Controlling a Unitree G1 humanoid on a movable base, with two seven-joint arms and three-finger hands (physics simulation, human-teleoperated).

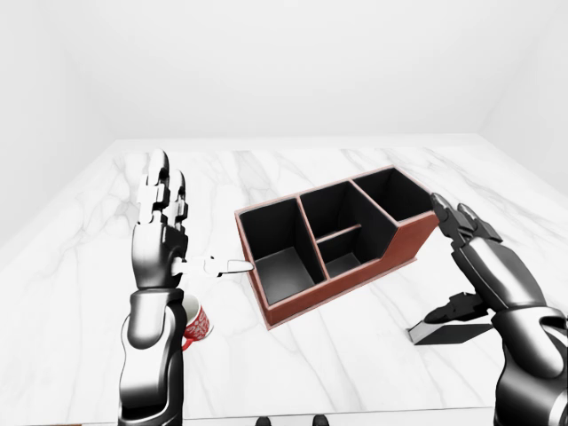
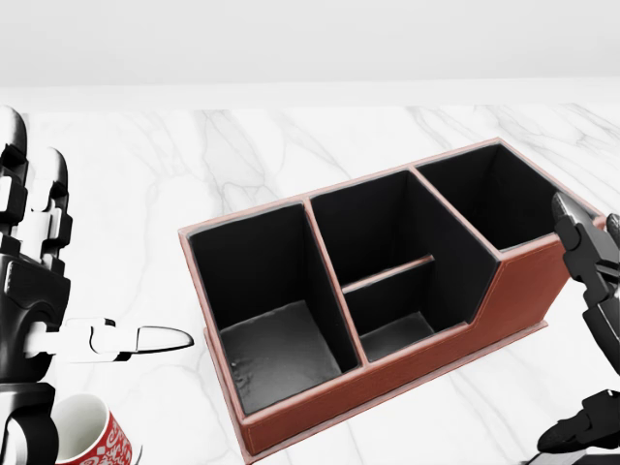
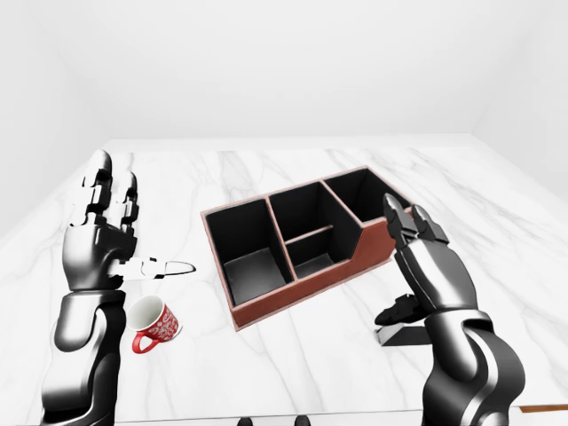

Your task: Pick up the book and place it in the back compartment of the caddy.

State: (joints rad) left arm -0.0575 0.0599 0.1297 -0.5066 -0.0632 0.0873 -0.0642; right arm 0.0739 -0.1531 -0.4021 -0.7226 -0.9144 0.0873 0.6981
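The right hand (image 3: 417,257) is hovering nearest, fingers spread and gripping nothing, its thumb hanging just over the book (image 1: 448,331), which is lying flat on the marble table (image 1: 355,355) to the right of the caddy (image 1: 333,240). The caddy's compartments are sitting dark and bare. At the left of the eye views the left hand (image 1: 160,222) is standing upright, fingers released, thumb pointing toward the caddy, with a red patterned mug (image 3: 155,324) tipped beside its forearm.
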